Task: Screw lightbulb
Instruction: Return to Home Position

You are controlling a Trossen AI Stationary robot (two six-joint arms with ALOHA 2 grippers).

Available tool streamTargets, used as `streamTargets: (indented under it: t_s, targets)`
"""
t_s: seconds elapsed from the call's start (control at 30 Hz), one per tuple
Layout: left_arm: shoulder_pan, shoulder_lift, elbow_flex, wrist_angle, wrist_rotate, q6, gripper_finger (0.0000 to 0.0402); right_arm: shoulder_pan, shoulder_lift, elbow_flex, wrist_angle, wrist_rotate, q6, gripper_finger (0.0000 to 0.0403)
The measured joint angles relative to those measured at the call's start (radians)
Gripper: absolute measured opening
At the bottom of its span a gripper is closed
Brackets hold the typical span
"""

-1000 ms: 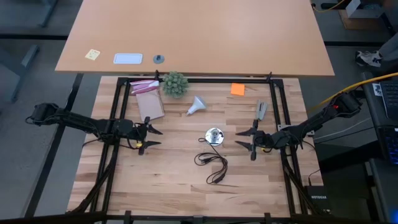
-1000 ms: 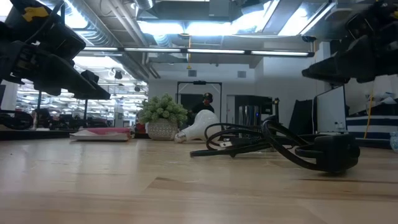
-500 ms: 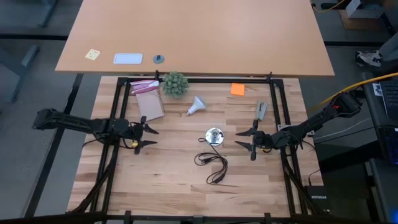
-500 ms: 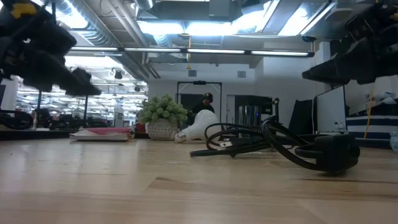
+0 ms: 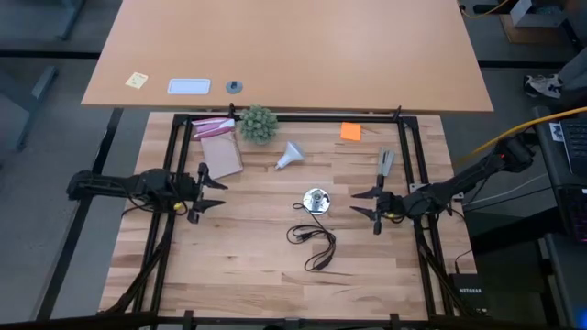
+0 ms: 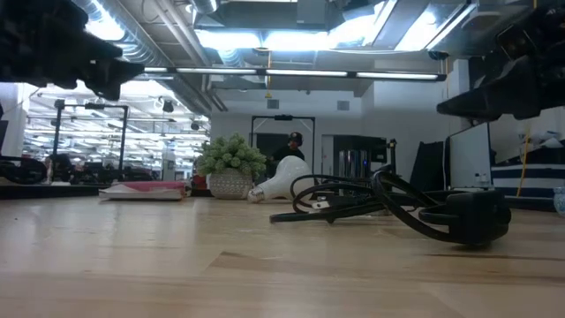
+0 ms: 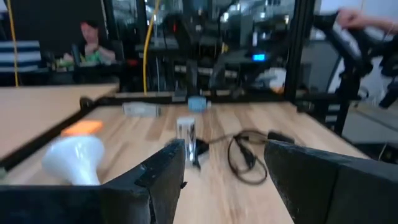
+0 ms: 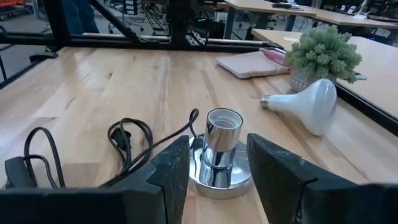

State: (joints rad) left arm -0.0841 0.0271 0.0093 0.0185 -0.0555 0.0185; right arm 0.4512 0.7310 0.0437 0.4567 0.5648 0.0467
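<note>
The white lightbulb (image 5: 290,155) lies on its side on the wood table, its narrow base toward the near left; it also shows in the low view (image 6: 281,179), the left wrist view (image 7: 73,159) and the right wrist view (image 8: 306,104). The silvery socket (image 5: 315,200) stands upright on its round disc at the table's middle, with a black cord (image 5: 314,242) coiled in front of it; it also shows in the right wrist view (image 8: 219,151). My left gripper (image 5: 208,192) is open and empty at the left. My right gripper (image 5: 365,205) is open and empty right of the socket.
A small green plant (image 5: 258,123) stands at the far edge beside a pink-and-brown booklet (image 5: 218,145). An orange note (image 5: 350,131) and a grey tool (image 5: 385,162) lie at the far right. A black frame (image 5: 275,117) borders the work area.
My left gripper has drawn back toward the table's left edge and a little toward the far edge, staying open. My right gripper has kept almost still. The bulb, socket and cord have not moved.
</note>
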Motion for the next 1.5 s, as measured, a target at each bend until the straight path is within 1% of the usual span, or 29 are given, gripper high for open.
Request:
streamTargets:
  t_s: [0.07,0.43,0.6,0.93,1.0,1.3,1.5]
  targets:
    - [0.000,-0.027,0.000,0.000,0.000,0.000,0.0210,0.000,-0.041,0.000,-0.041,0.000,0.000,0.0166]
    - [0.000,-0.023,0.000,0.000,0.000,0.000,0.0210,0.000,-0.313,0.000,-0.204,0.000,0.000,0.0166]
    - [0.000,-0.023,0.000,0.000,0.000,0.000,0.0210,0.000,-0.417,0.000,-0.238,0.000,0.000,0.0166]
    - [0.000,-0.023,0.000,0.000,0.000,0.000,0.0210,-0.005,-0.575,0.000,-0.252,0.000,0.000,0.0166]
    - [0.000,-0.023,0.000,0.000,0.000,0.000,0.0210,-0.033,-0.606,0.000,-0.252,-0.008,0.000,0.0166]
    - [0.000,-0.023,0.000,0.000,0.000,0.000,0.0210,-0.234,-0.730,0.000,-0.330,-0.008,0.000,0.0166]
    - [0.000,-0.023,0.000,0.000,0.000,0.000,0.0210,-0.297,-0.729,-0.001,-0.341,-0.007,0.000,0.0166]
